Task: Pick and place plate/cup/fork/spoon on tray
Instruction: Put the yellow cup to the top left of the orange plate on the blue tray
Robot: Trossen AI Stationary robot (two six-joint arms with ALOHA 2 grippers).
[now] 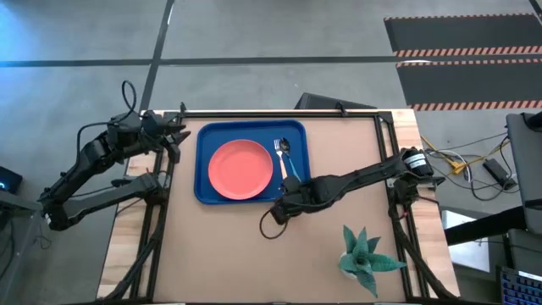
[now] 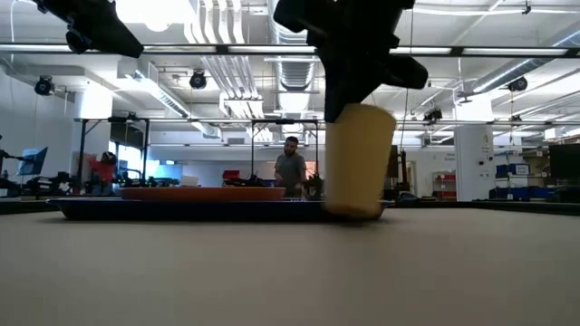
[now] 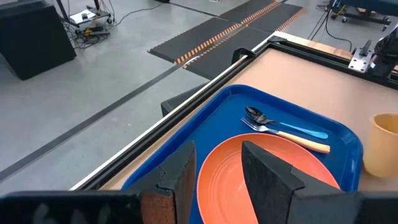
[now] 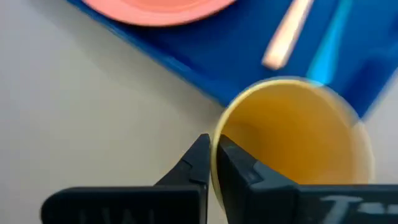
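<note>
Left tool (image 3: 214,180) hangs at the counter's (image 1: 237,254) left far corner, just off the tray's (image 1: 203,161) left edge, its arm folded back over the counter's left side; the fingers (image 3: 267,177) stand apart with nothing between them, pointing across the plate (image 1: 240,169). That plate lies flat in the tray's left half. To its right, inside the tray, the fork (image 3: 292,138) and spoon (image 3: 283,124) lie side by side, just apart from the plate's rim. Right arm reaches in low from the counter's right edge, stretched leftward to the tray's near right corner. Right tool (image 4: 213,158) is clenched on the cup's (image 4: 298,143) rim, one finger inside the wall and one outside. The cup is held upright above the counter, just beside the tray's near edge, outside it.
</note>
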